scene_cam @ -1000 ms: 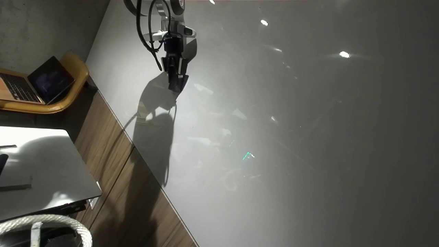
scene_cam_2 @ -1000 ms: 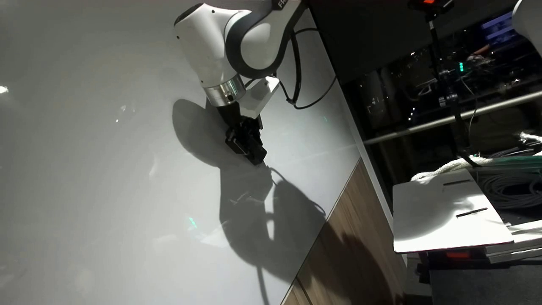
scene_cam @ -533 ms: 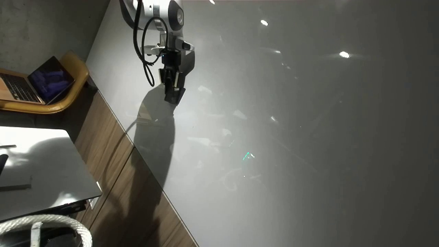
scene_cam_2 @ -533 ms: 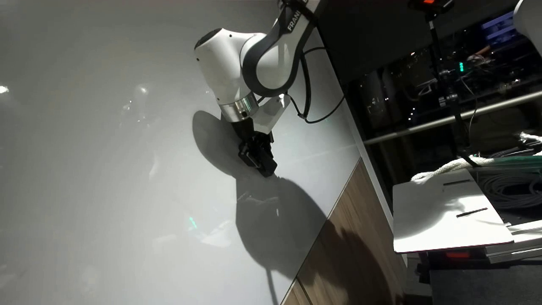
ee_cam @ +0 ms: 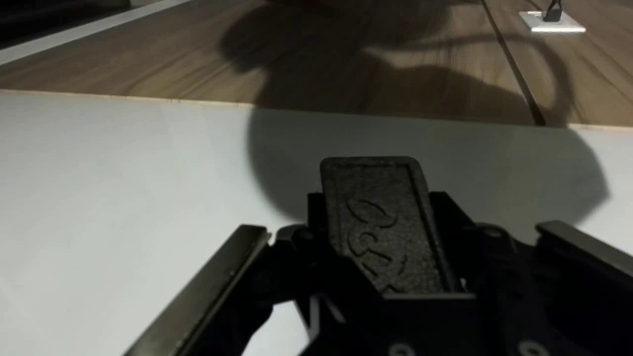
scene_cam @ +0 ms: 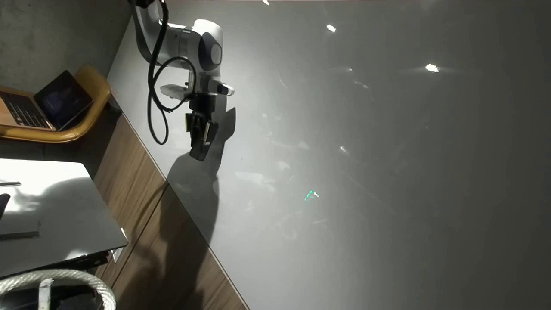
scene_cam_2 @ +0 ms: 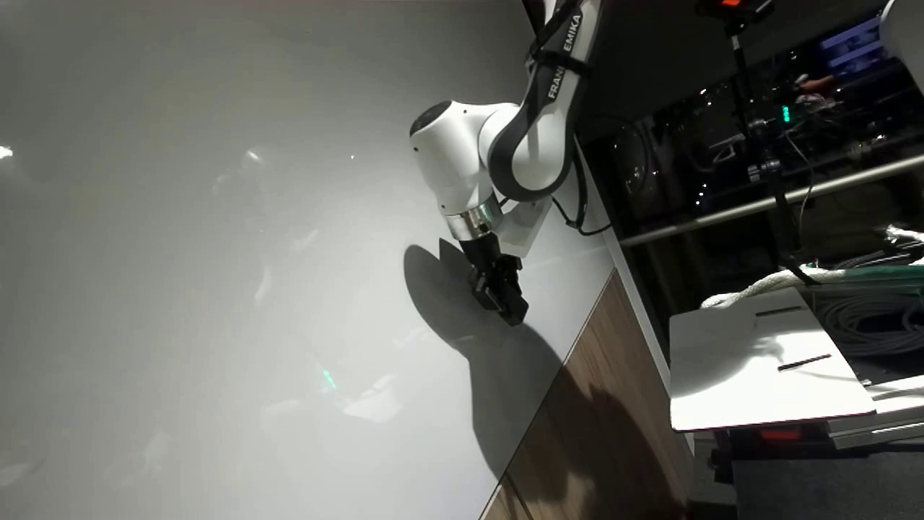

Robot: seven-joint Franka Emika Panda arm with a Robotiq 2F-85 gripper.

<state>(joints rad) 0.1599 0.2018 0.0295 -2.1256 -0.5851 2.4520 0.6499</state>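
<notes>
From the left edge of an exterior view: an opened laptop (scene_cam: 51,105) on a tan chair (scene_cam: 99,88), probably set there to stay clear of the arm (scene_cam: 185,47). Just beside, a pale slab (scene_cam: 64,202), with a loop of white rope (scene_cam: 73,274) near it. Farther right, wood panelling (scene_cam: 129,159) bordering a broad glossy surface (scene_cam: 366,172). Next, a black cable (scene_cam: 151,79) drooping in a wide loop beside the arm, presumably left slack for free turning of the wrist. At the arm's end, near that border, the claw (ee_cam: 380,212), clamped on a dark block (ee_cam: 383,232) with rounded corners and scored markings. Fingers (ee_cam: 450,217) on either side of the block's narrow width, far end jutting out beyond them, likely for a firm squeeze with one long stretch left free.

Hard to make out, in the same order: laptop screen dark; slab and rope both cut off by the frame; upper arm cropped at the top in both exterior views; block and claw, both black, merging there into one shape; block's underside hidden, its markings too faint to read. Touching the glossy surface or clear of it, and by how much: cannot tell. Level or upright lie of that surface: equally unsure. Tiny green marks (scene_cam: 308,196) farther right, perhaps reflections. At the far right of an exterior view, a black stand (scene_cam_2: 766,170) against deep darkness, surroundings indistinct.
</notes>
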